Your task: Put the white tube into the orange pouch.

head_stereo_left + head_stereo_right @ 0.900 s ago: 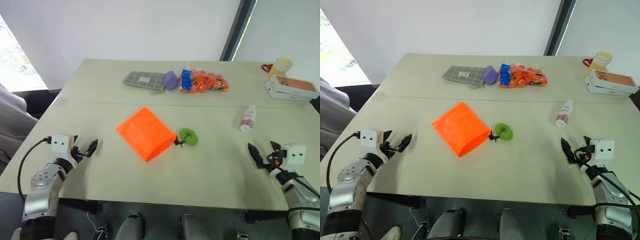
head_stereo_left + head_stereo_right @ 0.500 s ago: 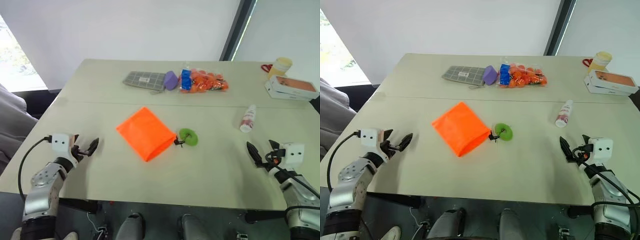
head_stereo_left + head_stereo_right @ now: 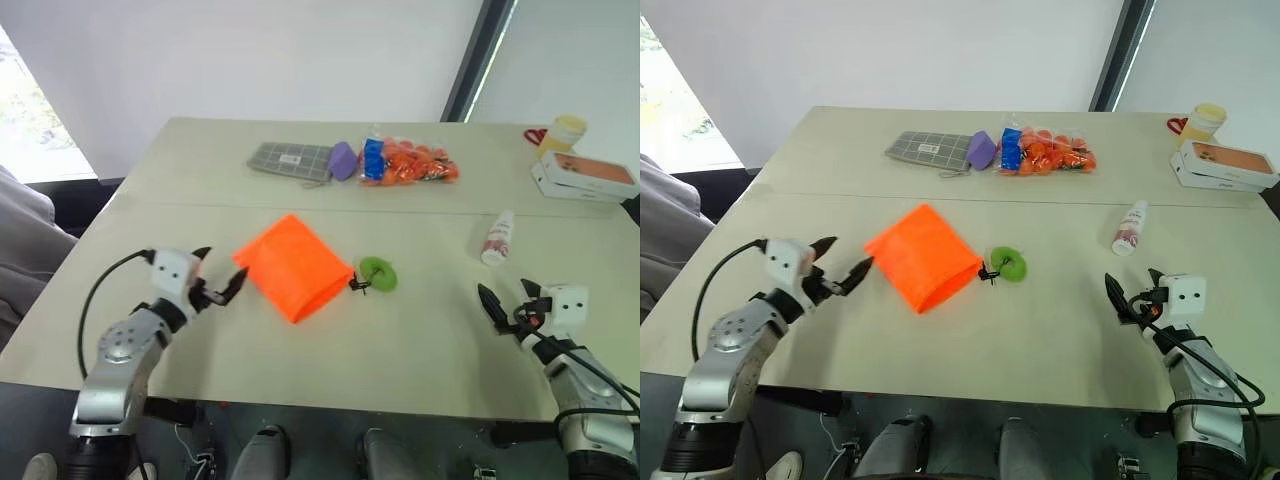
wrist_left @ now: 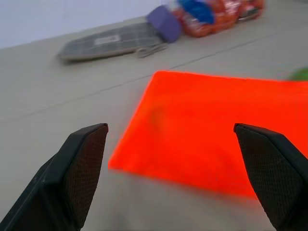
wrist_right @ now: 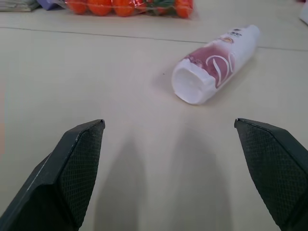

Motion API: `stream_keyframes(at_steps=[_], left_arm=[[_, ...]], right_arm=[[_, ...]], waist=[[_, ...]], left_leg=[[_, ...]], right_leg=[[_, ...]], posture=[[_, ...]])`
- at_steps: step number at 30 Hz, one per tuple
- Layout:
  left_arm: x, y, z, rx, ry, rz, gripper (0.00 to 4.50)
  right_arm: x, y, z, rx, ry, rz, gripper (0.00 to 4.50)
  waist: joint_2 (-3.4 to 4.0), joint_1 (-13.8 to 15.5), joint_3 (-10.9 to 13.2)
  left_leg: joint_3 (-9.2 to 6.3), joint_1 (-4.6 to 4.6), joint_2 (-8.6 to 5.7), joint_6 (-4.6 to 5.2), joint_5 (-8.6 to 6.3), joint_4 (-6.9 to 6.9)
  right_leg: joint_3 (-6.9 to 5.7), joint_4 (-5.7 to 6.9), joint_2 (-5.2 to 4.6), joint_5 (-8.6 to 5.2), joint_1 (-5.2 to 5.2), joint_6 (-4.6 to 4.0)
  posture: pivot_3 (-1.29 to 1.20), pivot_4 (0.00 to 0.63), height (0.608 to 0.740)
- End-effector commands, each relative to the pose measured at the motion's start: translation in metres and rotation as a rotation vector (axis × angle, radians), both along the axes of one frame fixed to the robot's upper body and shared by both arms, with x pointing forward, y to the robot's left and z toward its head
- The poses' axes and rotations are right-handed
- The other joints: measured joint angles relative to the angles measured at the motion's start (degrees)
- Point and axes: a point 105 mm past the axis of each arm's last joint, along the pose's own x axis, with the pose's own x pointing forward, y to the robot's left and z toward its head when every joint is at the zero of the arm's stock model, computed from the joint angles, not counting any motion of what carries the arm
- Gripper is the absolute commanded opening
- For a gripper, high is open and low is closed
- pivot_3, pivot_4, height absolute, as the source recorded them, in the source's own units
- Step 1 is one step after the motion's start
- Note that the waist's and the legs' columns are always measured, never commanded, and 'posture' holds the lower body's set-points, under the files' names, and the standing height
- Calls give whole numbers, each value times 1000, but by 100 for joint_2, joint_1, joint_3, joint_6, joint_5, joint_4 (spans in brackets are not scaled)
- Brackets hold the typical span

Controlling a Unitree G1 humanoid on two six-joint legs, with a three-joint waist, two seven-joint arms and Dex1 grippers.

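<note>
The orange pouch (image 3: pixel 292 266) lies flat at the middle of the table, its black cord ending in a lime-green ring (image 3: pixel 377 273) on its right. My left gripper (image 3: pixel 218 273) is open, its fingertips just left of the pouch's left corner; the pouch (image 4: pixel 211 144) lies between and beyond the fingers in the left wrist view. The white tube (image 3: pixel 496 238) with red print lies on its side on the right part of the table. My right gripper (image 3: pixel 508 299) is open, nearer the front edge than the tube, which lies ahead (image 5: pixel 216 64) in the right wrist view.
Along the far side lie a grey checked case (image 3: pixel 289 160), a purple object (image 3: pixel 342 158) and a clear bag of orange snacks (image 3: pixel 408 163). A white-and-orange box (image 3: pixel 586 176) and a yellow cup (image 3: pixel 562 131) stand at the far right corner.
My left gripper has moved right across the table, up to the pouch's left corner. My right gripper has shifted slightly left and forward. The tube and pouch have not moved.
</note>
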Motion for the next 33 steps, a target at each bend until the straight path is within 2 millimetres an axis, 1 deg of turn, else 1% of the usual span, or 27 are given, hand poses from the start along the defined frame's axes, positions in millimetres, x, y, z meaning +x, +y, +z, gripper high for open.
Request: stream_keyframes(at_steps=[1,2,4,8,11,15,22,25,28,30,33], left_arm=[[-8,-35,18,62,-67,-120,4500],[-11,-53,16,130,-80,-180,4500],[-15,-73,12,224,-93,-241,4500],[-9,-86,7,357,-110,-236,4500],[-4,-91,0,478,-123,-225,4500],[-1,-94,-8,542,-96,-208,4500],[3,-93,-15,567,-55,-149,4500],[5,-90,-18,577,-35,-131,4500],[8,-87,-17,588,-37,-112,3624],[9,-86,-17,588,-36,-107,2678],[10,-85,-15,585,-37,-102,1068]], right_arm=[[-2,18,16,-44,-52,100,4473],[-3,30,16,-50,-46,159,4473],[-6,45,17,-55,-38,237,4473],[-11,68,15,-58,-8,361,4473],[-15,81,13,-71,13,440,4473],[-15,89,14,-74,7,481,4473],[-15,100,15,-82,4,524,4473],[-18,111,18,-86,2,576,4473],[-20,118,22,-83,1,614,4500],[-20,121,24,-87,-2,627,4500],[-22,127,28,-92,-7,656,4500]], waist=[[0,0,0],[0,0,0],[0,0,1],[-1,-10,2],[-3,-4,4],[-4,-3,5],[-9,2,8],[-9,-3,8],[-9,1,8],[-10,4,8],[-10,5,8]], left_leg=[[0,0,0,0,0,0],[0,1,0,0,0,0],[0,1,0,1,0,2],[2,2,-1,1,0,5],[1,1,0,1,0,4],[1,0,-1,1,0,4],[0,-1,-1,1,0,4],[0,-1,-1,1,0,4],[-1,-1,0,1,0,3],[-1,-1,0,1,0,4],[-1,-1,-1,1,0,4]], right_leg=[[0,1,1,0,0,0],[0,1,2,0,0,0],[0,1,4,0,2,0],[2,1,4,-1,4,1],[1,1,5,-1,0,2],[1,1,5,-2,1,3],[0,1,4,-2,0,4],[0,1,4,-2,-1,4],[-1,1,5,-2,-2,5],[-1,1,5,-3,-1,6],[-1,1,3,-3,0,6]], posture=[[0,150,724],[0,150,724],[0,150,724],[0,150,724],[0,150,724],[0,150,724],[0,150,724],[0,150,724],[0,150,724],[0,150,724],[0,150,724]])
